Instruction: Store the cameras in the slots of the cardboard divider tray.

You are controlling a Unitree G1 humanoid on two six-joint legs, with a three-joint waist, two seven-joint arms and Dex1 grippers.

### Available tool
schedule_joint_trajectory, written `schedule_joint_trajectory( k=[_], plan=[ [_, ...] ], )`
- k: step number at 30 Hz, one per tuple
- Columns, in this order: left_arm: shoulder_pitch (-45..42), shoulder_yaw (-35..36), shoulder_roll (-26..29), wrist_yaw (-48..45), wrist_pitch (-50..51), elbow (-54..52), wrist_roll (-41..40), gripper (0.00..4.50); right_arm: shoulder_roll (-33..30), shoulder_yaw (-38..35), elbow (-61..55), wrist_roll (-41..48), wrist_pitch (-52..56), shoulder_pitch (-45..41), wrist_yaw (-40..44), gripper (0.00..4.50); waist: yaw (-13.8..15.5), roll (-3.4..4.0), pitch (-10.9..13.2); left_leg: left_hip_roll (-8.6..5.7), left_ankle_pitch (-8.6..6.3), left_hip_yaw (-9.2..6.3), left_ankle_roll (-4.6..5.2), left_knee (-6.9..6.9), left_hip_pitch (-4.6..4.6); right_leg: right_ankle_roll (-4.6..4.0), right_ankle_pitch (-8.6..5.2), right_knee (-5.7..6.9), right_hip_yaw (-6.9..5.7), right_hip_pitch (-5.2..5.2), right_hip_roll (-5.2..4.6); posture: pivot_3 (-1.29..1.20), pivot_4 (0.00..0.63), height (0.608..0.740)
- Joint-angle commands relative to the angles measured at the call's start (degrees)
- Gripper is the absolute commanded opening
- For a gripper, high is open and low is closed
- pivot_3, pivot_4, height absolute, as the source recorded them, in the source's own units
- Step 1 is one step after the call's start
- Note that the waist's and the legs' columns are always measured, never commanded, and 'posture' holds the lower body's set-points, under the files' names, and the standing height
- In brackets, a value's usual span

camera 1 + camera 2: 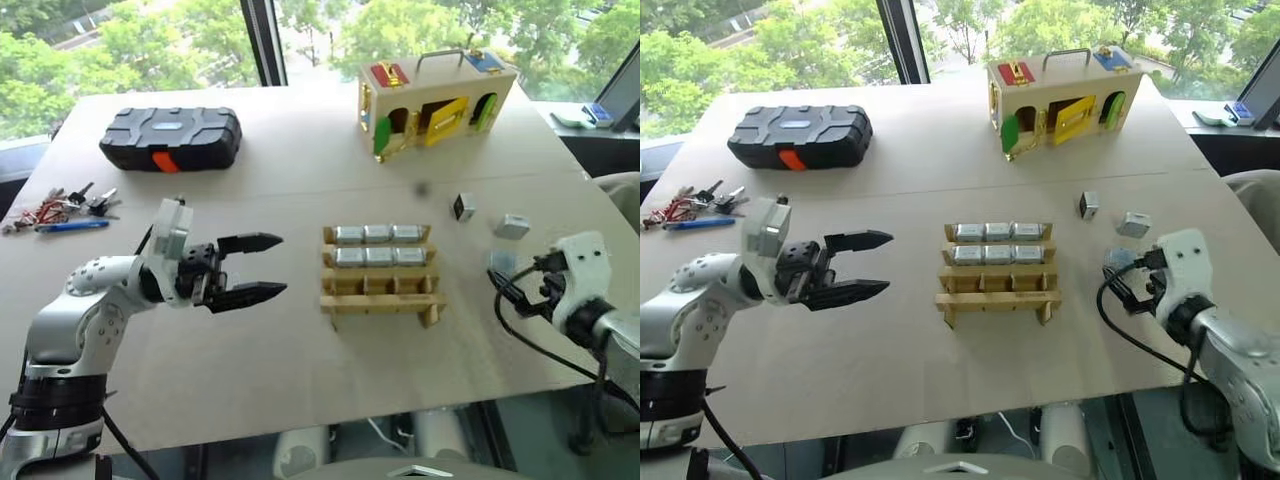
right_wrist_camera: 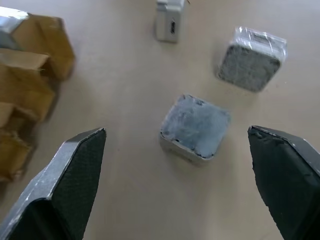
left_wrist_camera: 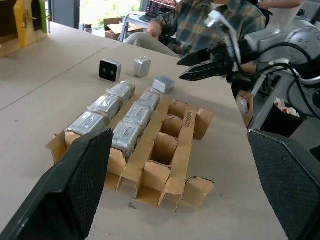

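The cardboard divider tray (image 1: 382,297) lies mid-table. Its two far rows each hold three silver-grey cameras (image 1: 379,234), and the near row's slots stand empty. Three loose cameras lie to the tray's right: one upright with a dark face (image 1: 464,207), one farther right (image 1: 511,226), and one flat on the table (image 2: 195,125) just ahead of my right gripper (image 1: 1121,279). That gripper is open, with its fingers (image 2: 75,170) spread on either side of the flat camera and not touching it. My left gripper (image 1: 282,265) hovers open left of the tray, pointing at it and holding nothing.
At the far left of the table sits a black hard case (image 1: 170,138). A wooden box with coloured doors (image 1: 435,105) stands at the back right. Keys and a blue pen (image 1: 58,212) lie by the left edge. A person in a plaid shirt (image 3: 210,20) sits beyond the right side.
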Motion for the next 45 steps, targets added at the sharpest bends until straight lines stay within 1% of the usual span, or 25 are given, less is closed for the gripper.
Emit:
schedule_joint_trajectory(
  k=[1,6,11,12,14,15,17,20,21,22,24,26,28,29,30,32,34,36,39,43,45],
  plan=[
    [1.1,1.1,0.4,-0.5,-1.6,-2.1,0.2,4.47,1.3,0.6,1.8,-1.3,2.8,-2.9,-3.3,4.5,-0.1,0.0,0.0,-0.01,0.08,0.03,0.13,0.0,-0.09,-0.05,0.04,0.01,0.03,-0.1,0.02,0.0,0.15,0.74],
    [1.6,1.2,0.3,0.0,-2.1,-2.2,0.5,4.47,3.9,2.9,6.4,-4.4,3.5,-6.1,-6.0,4.5,0.0,0.0,0.0,0.02,0.09,0.02,0.15,0.01,-0.15,0.05,-0.02,0.05,0.02,-0.17,0.1,0.0,0.15,0.74],
    [1.9,1.2,0.2,0.7,-2.0,-3.1,0.4,4.47,6.0,3.8,9.2,-7.2,0.3,-6.4,-7.0,4.5,0.0,-0.01,0.0,0.03,0.09,0.01,0.15,0.1,-0.15,0.15,-0.07,0.14,0.03,-0.16,0.09,0.0,0.15,0.74],
    [2.1,1.3,0.2,0.8,-1.8,-3.4,0.3,4.5,5.9,4.1,9.1,-7.9,-0.6,-6.2,-7.0,3.94,0.0,0.0,0.0,0.03,0.09,0.01,0.15,0.12,-0.15,0.15,-0.08,0.14,0.04,-0.15,0.09,0.0,0.15,0.74],
    [2.3,1.4,0.4,1.3,-1.2,-4.1,-0.1,4.5,6.0,4.2,8.5,-8.4,-1.4,-5.7,-6.6,3.1,-0.1,0.0,0.0,0.03,0.09,0.04,0.15,0.13,-0.14,0.15,-0.07,0.15,0.08,-0.16,0.09,0.0,0.15,0.74],
    [2.4,1.4,0.4,1.7,-0.8,-4.5,-0.3,4.5,5.7,4.4,8.1,-8.8,-2.0,-5.4,-6.4,2.6,-0.1,0.0,0.0,0.03,0.09,0.04,0.15,0.13,-0.14,0.15,-0.07,0.15,0.09,-0.16,0.09,0.0,0.15,0.74],
    [2.7,1.0,0.5,2.7,0.2,-5.3,-0.3,4.5,4.4,5.5,7.3,-10.3,-3.6,-4.5,-5.7,1.85,-0.1,0.0,0.0,0.04,0.09,0.03,0.15,0.13,-0.14,0.15,-0.07,0.16,0.08,-0.17,0.11,0.0,0.15,0.74],
    [2.2,-0.2,-0.8,7.8,1.1,-7.5,1.4,4.5,0.3,8.3,4.5,-13.3,-10.0,-1.3,-2.6,1.86,0.1,0.0,0.0,0.04,0.1,0.02,0.15,0.13,-0.15,0.15,-0.08,0.17,0.08,-0.16,0.12,0.0,0.15,0.74],
    [1.5,-0.8,-1.4,10.6,1.7,-8.6,2.1,4.5,-2.5,9.7,2.6,-15.5,-15.0,0.4,-0.2,1.86,0.1,0.01,0.0,0.03,0.09,0.02,0.15,0.13,-0.15,0.15,-0.08,0.17,0.08,-0.16,0.11,0.0,0.15,0.74],
    [0.0,-1.0,-2.1,14.0,4.6,-9.6,0.6,4.5,-5.7,11.2,0.5,-17.7,-19.8,2.0,2.3,1.86,0.1,0.02,0.0,0.01,0.1,0.02,0.15,0.13,-0.16,0.16,-0.08,0.17,0.11,-0.16,0.09,0.0,0.15,0.74],
    [-3.9,-0.5,-3.5,21.7,14.6,-11.7,-7.2,4.5,-11.6,12.9,-4.8,-20.1,-28.0,4.9,8.5,1.86,0.1,0.03,0.0,-0.03,0.1,0.02,0.16,0.17,-0.18,0.17,-0.09,0.17,0.13,-0.16,0.07,0.0,0.15,0.74],
    [-9.0,-1.0,-3.5,30.9,25.9,-12.9,-12.8,4.5,-16.6,13.9,-8.5,-22.1,-33.5,5.9,12.9,1.86,0.0,-0.06,0.0,0.0,0.1,-0.02,0.16,0.27,-0.19,0.18,-0.08,0.2,0.12,-0.14,0.11,0.0,0.15,0.74],
    [-16.4,-2.1,-4.0,35.2,36.7,-9.7,-23.2,4.5,-20.7,16.4,-10.1,-23.2,-38.3,4.6,18.0,1.86,-0.1,-0.18,0.1,0.04,0.1,-0.09,0.16,0.41,-0.1,0.2,-0.08,0.28,0.1,0.0,0.2,0.0,0.15,0.74],
    [-19.9,-2.7,-6.0,38.0,39.9,-7.3,-26.3,4.5,-21.9,18.5,-9.9,-24.9,-40.9,2.8,19.4,1.86,-0.1,-0.3,0.1,0.04,0.1,-0.1,0.16,0.42,0.03,0.2,-0.08,0.31,0.1,0.13,0.24,0.0,0.15,0.74],
    [-22.3,-2.8,-7.5,40.7,42.1,-5.7,-28.5,4.5,-22.5,19.9,-9.5,-26.2,-42.8,1.7,20.2,1.86,-0.2,-0.32,0.1,0.04,0.09,-0.09,0.15,0.43,0.29,0.2,-0.09,0.3,0.12,0.38,0.29,0.0,0.15,0.74],
    [-26.5,-4.4,-11.2,43.7,45.0,-3.2,-31.4,4.5,-22.1,24.3,-8.5,-27.3,-45.0,-3.7,22.6,1.86,-0.1,-0.36,0.1,0.03,0.09,-0.04,0.15,0.42,0.34,0.2,-0.09,0.33,0.19,0.38,0.29,0.0,0.15,0.74],
    [-28.7,-6.7,-14.1,44.3,45.7,-2.7,-30.8,4.5,-20.0,27.7,-7.1,-27.5,-45.3,-9.2,23.9,1.86,-0.2,-0.42,0.2,-0.01,0.09,-0.03,0.15,0.43,0.33,0.19,-0.09,0.35,0.22,0.36,0.31,0.0,0.15,0.74],
    [-29.6,-8.4,-15.5,45.0,45.9,-2.7,-28.8,4.5,-18.7,29.5,-6.1,-28.5,-45.6,-12.8,24.6,1.86,-0.1,-0.45,0.2,-0.04,0.1,-0.01,0.15,0.45,0.32,0.18,-0.08,0.35,0.26,0.36,0.36,0.0,0.15,0.74],
    [-29.8,-8.4,-16.9,45.8,46.2,-2.0,-29.2,4.5,-16.7,30.5,-5.8,-28.4,-45.4,-15.7,25.7,1.86,0.0,-0.46,0.2,-0.03,0.1,-0.01,0.11,0.44,0.28,0.16,-0.07,0.35,0.28,0.34,0.39,0.0,0.15,0.74],
    [-30.2,-7.7,-18.7,47.4,45.2,-0.9,-29.0,4.5,-15.1,31.6,-6.2,-28.7,-45.1,-17.2,26.9,1.86,0.1,-0.46,0.2,-0.02,0.1,0.02,0.1,0.45,0.25,0.16,-0.07,0.34,0.29,0.32,0.39,0.0,0.15,0.74],
    [-30.6,-7.4,-18.8,47.3,45.5,-0.6,-29.3,4.5,-14.7,31.8,-6.4,-29.1,-45.0,-17.4,27.3,1.86,0.1,-0.46,0.2,-0.02,0.1,0.02,0.11,0.52,0.25,0.17,-0.08,0.34,0.29,0.35,0.38,0.0,0.15,0.74]
  ],
)
